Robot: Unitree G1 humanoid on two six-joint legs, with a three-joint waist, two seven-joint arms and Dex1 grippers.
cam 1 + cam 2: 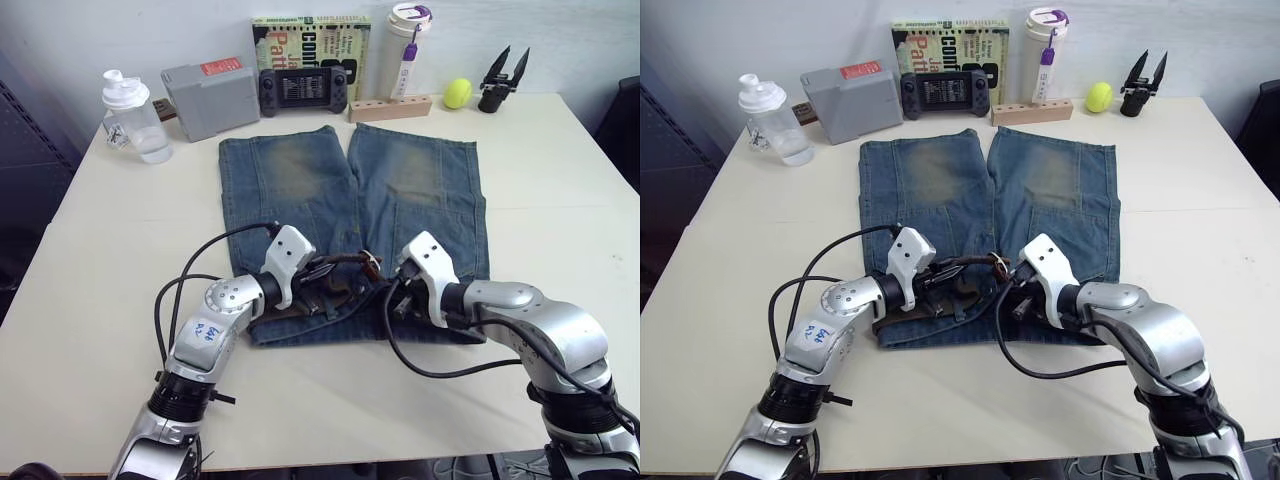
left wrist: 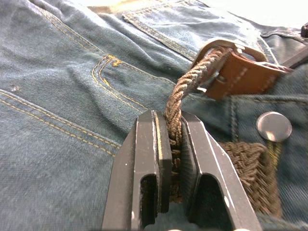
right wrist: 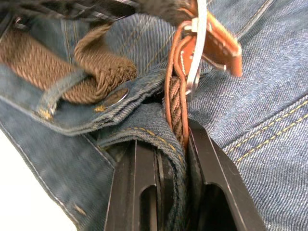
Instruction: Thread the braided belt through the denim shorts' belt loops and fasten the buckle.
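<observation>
Left gripper point(image 2: 169, 159): clamped on the belt point(image 2: 179, 103) near the buckle point(image 2: 226, 50).
Right gripper point(image 3: 171, 166): closed on belt and a denim fold at the waistband.
Shorts point(image 1: 300, 180): flat on the table point(image 1: 560, 200), waistband nearest the robot.
Belt: lies along the waistband, under a loop point(image 3: 60, 89).

Readable text: book cover and arm label
Book point(image 1: 310, 45) showed "Conf", "Patt"; left forearm sticker point(image 1: 204, 330) had illegible blue handwriting.
</observation>
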